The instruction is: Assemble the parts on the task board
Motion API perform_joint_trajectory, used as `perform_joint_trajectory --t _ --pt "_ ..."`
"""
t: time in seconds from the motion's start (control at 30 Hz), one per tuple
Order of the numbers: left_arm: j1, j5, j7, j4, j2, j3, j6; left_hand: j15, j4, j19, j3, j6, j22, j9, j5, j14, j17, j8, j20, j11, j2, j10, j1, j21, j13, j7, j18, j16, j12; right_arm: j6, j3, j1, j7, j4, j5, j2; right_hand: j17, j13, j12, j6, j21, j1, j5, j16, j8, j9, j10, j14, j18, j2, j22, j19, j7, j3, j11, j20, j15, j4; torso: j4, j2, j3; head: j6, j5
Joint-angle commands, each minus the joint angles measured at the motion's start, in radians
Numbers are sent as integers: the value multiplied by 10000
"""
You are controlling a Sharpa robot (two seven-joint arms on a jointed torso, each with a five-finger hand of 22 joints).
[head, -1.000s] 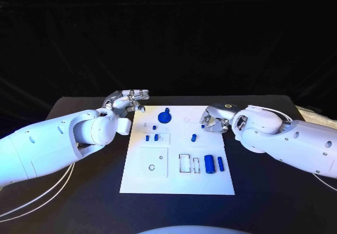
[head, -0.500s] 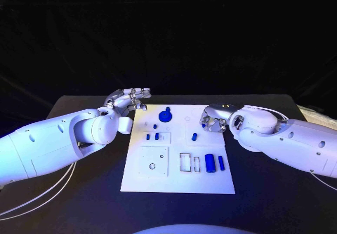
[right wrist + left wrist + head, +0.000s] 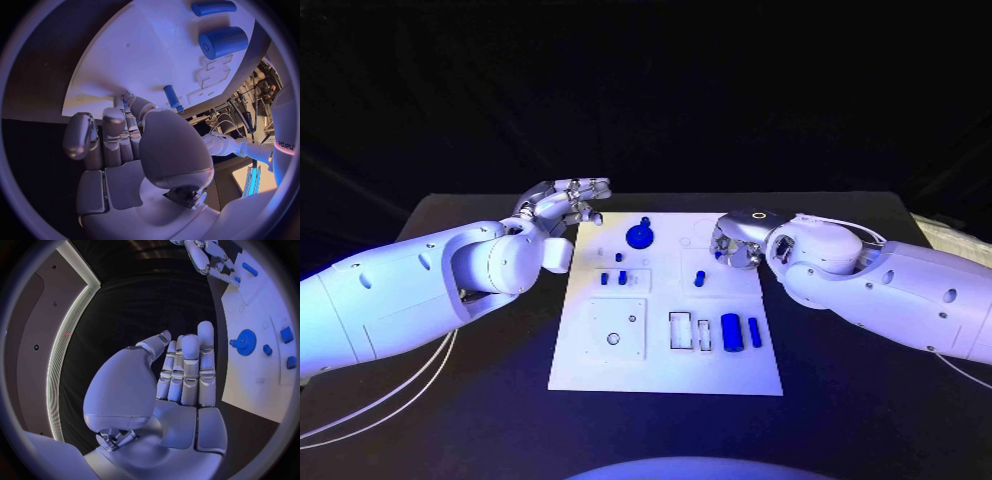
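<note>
The white task board (image 3: 661,375) lies mid-table. On it are a blue gear (image 3: 639,237), short blue pegs (image 3: 612,279), a lone peg (image 3: 698,279), a thick blue cylinder (image 3: 730,331) and a thin rod (image 3: 753,333). My left hand (image 3: 567,205) hovers at the board's far left corner, fingers straight and together, holding nothing (image 3: 181,375). My right hand (image 3: 737,250) is over the board's far right part, thumb against the fingers (image 3: 131,145), holding nothing, with a small blue part (image 3: 720,255) on the board by its fingertips. The lone peg (image 3: 172,97) stands just to the near left of them.
Empty rectangular slots (image 3: 678,330) and a round hole (image 3: 613,340) mark the board's near half. The black table (image 3: 877,400) runs round the board on all sides. Both forearms lie along the board's side edges.
My right hand has drifted slightly toward the far edge. The left hand has barely moved.
</note>
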Motion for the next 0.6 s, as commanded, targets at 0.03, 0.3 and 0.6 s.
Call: perform_joint_trajectory --t 0.03,0.3,0.6 --pt "2 57 43 29 -6 7 206 14 20 -64 -100 -113 -42 -15 -18 -108 -74 22 28 13 80 -137 -22 -89 2 20 120 -84 67 618 -67 -105 -156 -50 -305 33 35 33 42 159 59 25 -40 90 82 60 159 171 101 108 42 41 -36 108 -43 -87 -82 -35 -12 -1 1 -31 -9" --pt "2 57 1 35 -11 7 207 26 21 -58 -136 -170 -85 -17 -13 -153 -162 16 40 31 113 -195 11 -146 0 37 119 -136 80 126 -68 -126 -347 21 -554 45 109 34 20 358 152 -52 -63 195 159 119 405 211 69 42 185 131 -138 192 -139 -148 -163 -116 -12 -4 0 -51 -39" --pt "2 57 -33 21 -2 8 216 24 -33 -43 -122 -196 -134 -10 -4 -202 -254 40 43 36 199 -238 150 -207 4 42 123 -188 115 -946 -63 -143 -428 206 -531 -48 202 25 -30 384 225 -155 -63 301 159 131 450 241 44 16 296 200 -146 183 -145 -173 -197 -89 5 -14 8 -65 -37"
